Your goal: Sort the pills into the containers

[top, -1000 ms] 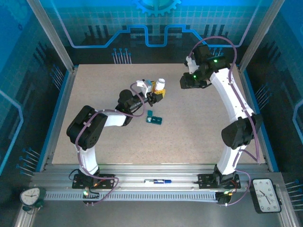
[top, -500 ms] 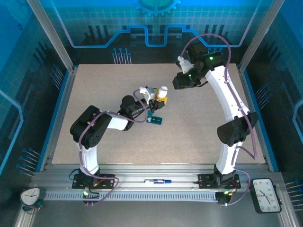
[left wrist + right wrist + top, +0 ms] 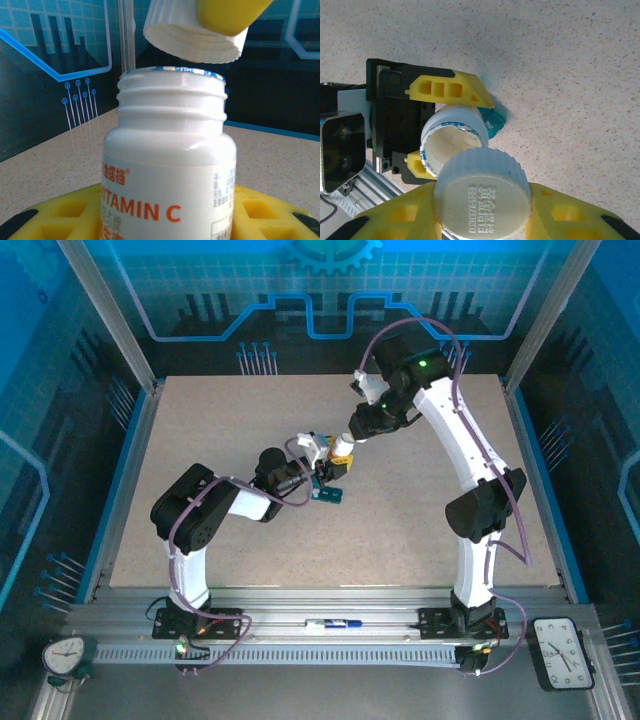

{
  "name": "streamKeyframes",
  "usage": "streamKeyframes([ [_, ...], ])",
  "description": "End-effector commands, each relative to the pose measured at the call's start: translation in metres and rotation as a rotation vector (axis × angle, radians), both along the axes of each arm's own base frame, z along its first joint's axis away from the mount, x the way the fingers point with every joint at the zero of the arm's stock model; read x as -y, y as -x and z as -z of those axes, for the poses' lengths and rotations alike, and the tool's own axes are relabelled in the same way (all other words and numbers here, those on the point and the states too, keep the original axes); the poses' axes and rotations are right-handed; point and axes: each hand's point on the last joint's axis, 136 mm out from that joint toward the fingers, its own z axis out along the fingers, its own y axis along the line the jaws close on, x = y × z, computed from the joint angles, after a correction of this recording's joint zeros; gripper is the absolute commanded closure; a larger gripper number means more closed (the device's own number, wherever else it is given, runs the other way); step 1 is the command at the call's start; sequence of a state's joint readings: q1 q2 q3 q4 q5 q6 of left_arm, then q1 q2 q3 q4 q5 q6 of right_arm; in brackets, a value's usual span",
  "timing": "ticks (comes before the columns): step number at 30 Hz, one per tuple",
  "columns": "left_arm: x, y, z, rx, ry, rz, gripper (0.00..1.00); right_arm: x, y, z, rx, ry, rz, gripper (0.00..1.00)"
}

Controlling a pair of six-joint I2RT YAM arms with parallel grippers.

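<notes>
Your left gripper (image 3: 333, 460) clamps the open bottle (image 3: 170, 175); your right gripper (image 3: 481, 215) pinches the cap (image 3: 192, 35) just above it. Tilt too fast and pills overshoot the box (image 3: 331, 494).

Left arm folded low, forearm reaching toward centre; left gripper (image 3: 333, 464) clamped on vitamin bottle (image 3: 170, 165). Right arm arched high, wrist bent down; right gripper (image 3: 353, 436) pinching white cap (image 3: 481, 197), tilted, just above bottle's mouth.

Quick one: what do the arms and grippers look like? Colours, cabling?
Left arm and right arm: white links, black joints, purple cables, green light near the right wrist. Left gripper and right gripper: yellow fingers with rectangular cut-outs.
</notes>
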State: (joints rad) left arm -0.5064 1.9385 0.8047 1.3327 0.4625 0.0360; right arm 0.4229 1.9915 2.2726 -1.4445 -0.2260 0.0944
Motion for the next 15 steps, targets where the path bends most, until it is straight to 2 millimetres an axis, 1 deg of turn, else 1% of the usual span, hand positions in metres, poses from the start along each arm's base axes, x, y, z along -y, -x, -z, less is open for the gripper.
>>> streamKeyframes([
  [1, 0.004, 0.007, -0.001, 0.043, -0.008, 0.034, 1.00, -0.009, 0.011, 0.003, -0.044, -0.012, -0.051, 0.60],
  [10, 0.006, 0.010, -0.005, 0.051, -0.009, 0.049, 1.00, -0.020, 0.013, 0.012, -0.066, -0.011, -0.078, 0.60],
  [15, 0.008, 0.013, -0.010, 0.065, -0.015, 0.063, 1.00, -0.021, 0.010, 0.017, -0.074, -0.006, -0.077, 0.60],
])
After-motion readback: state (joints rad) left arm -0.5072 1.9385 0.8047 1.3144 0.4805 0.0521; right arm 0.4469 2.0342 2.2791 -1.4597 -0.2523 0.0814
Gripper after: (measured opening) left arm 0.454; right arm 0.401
